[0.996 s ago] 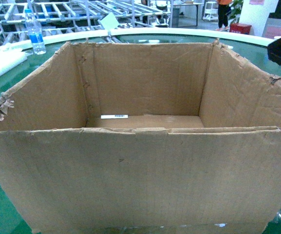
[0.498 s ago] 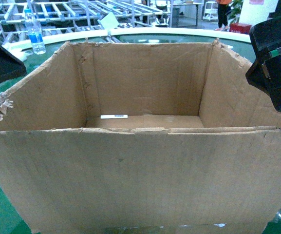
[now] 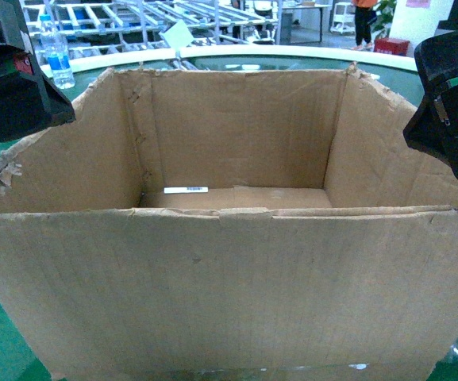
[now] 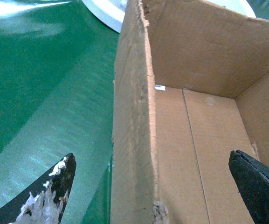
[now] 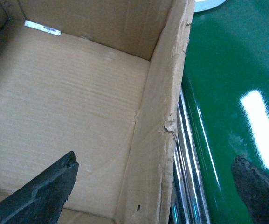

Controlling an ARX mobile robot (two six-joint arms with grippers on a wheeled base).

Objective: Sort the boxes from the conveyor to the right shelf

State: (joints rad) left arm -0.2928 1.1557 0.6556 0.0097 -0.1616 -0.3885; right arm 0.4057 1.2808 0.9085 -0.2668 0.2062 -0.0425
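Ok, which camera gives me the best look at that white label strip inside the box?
Right wrist view: the white label strip lies large against the back wall of the box. The head view shows it smaller; the left wrist view catches only its end past the wall.

A large brown cardboard box [image 3: 229,262] sits upright and open on the dark green conveyor [image 4: 41,93], torn at its top corners, a small white label strip [image 3: 186,190] at its far-left floor edge.
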